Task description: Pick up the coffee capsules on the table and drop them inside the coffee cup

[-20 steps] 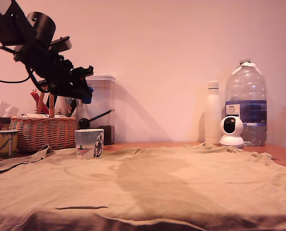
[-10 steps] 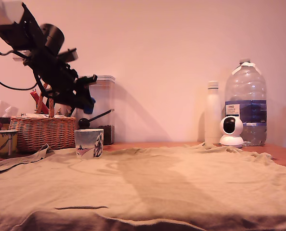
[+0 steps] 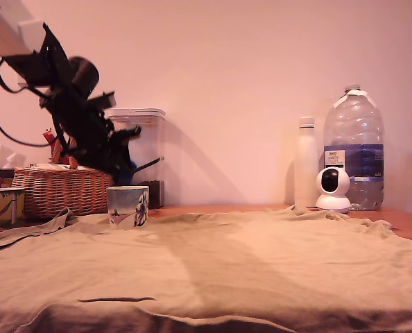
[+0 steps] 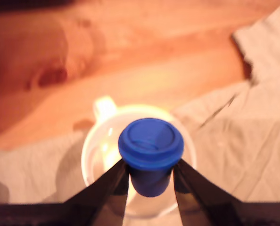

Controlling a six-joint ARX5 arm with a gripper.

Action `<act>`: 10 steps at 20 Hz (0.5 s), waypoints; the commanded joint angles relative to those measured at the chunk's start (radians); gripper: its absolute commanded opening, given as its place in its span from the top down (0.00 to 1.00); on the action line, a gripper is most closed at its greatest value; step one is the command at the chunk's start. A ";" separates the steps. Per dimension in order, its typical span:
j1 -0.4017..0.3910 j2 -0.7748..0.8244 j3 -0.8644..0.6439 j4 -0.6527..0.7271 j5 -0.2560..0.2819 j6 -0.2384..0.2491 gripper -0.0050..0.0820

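Fingers point(image 4: 107, 188) clamped on blue capsule point(image 4: 151, 151) above coffee cup point(image 4: 94, 155), no readable writing.

cloth point(image 3: 261, 270): matt olive fabric, soft and creased, draped over the table
table point(image 4: 144, 70): bare wood, smooth with a slight sheen
blue capsule point(image 4: 151, 153): smooth plastic, satin, lid faintly ridged
fingers point(image 4: 107, 188): matt black, look like plastic
coffee cup point(image 3: 128, 206): printed outside, glossy white inside
basket point(image 3: 57, 189): woven wicker, rough
canister point(image 3: 145, 156): clear plastic
jug point(image 3: 354, 149): clear plastic, paper label
bottle point(image 3: 306, 163): matt white
camera point(image 3: 333, 190): glossy white plastic
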 commanded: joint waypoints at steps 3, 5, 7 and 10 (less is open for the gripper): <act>0.008 0.024 0.005 0.002 0.002 0.020 0.75; 0.008 0.024 0.005 0.003 0.002 0.024 0.75; 0.008 0.024 0.005 0.005 0.002 0.027 0.75; 0.008 0.024 0.005 0.003 0.002 0.026 0.75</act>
